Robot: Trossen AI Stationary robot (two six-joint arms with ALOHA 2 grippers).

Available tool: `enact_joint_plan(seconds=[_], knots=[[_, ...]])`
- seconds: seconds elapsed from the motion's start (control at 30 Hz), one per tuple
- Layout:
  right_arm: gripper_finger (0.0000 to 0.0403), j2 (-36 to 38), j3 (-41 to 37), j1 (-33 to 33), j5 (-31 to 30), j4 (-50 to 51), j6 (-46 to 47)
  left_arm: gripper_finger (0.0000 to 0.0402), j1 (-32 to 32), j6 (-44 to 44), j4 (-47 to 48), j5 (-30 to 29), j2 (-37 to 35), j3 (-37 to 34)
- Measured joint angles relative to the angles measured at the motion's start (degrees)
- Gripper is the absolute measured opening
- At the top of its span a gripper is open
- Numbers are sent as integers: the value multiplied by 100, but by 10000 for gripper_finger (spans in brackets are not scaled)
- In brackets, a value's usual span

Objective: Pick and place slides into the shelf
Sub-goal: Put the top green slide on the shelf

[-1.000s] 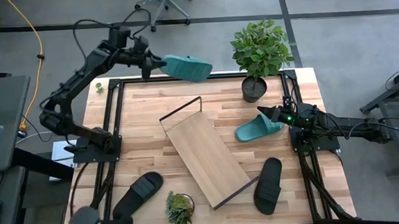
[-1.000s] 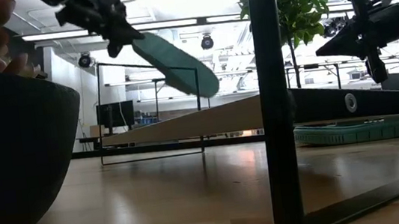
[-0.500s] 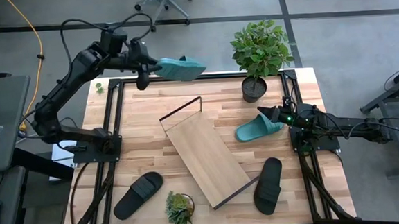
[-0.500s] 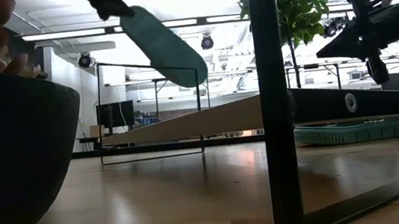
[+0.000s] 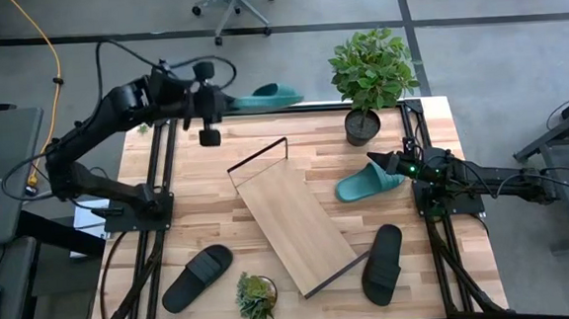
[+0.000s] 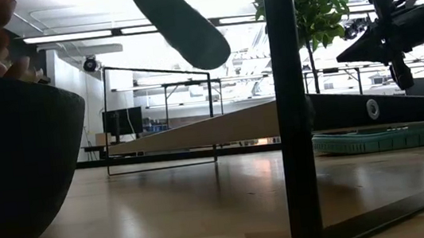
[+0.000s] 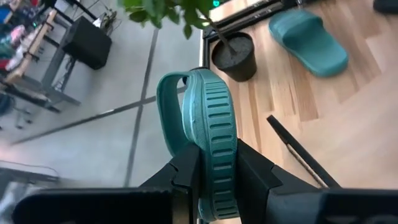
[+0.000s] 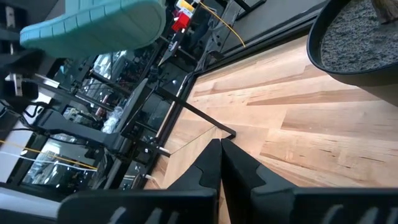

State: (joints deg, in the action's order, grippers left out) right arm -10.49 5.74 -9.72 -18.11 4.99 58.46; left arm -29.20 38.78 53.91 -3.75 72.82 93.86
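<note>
Holding a teal slide (image 5: 266, 96) in the air over the table's far edge, the left claw (image 5: 224, 102) is clamping it by the sole, edge-on, as the left wrist view shows (image 7: 208, 149). In the low view this slide (image 6: 179, 22) is hanging high above the shelf. On the near left of the table (image 5: 206, 174), a black slide (image 5: 197, 278) is lying flat beside a small plant (image 5: 256, 296). The shelf (image 5: 293, 223) is sitting slanted at mid-table, its wire frame rising at the far end. Right of it, near the front, a second black slide (image 5: 382, 263) is lying. The other teal slide (image 5: 367, 183) is resting near a potted plant (image 5: 368, 70), just beside the right claw (image 5: 382, 161), whose fingers are pressing together, gripping nothing, as seen in the right wrist view (image 8: 221, 163).
</note>
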Motion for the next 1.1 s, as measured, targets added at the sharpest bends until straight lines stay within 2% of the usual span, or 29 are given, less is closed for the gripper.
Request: enact_joint_plan(seconds=[0.3,0.53,0.8,1.1], knots=[[0,-1,0,0,3,4,2,57,1219,176,270,-1384,15,0],[0,-1,0,-1,7,160,2,58,1945,174,318,-1908,15,0],[0,-1,0,0,38,313,198,58,2817,416,532,-2867,21,-2],[0,1,0,-2,109,297,365,58,3582,451,1090,-3491,410,-17]])
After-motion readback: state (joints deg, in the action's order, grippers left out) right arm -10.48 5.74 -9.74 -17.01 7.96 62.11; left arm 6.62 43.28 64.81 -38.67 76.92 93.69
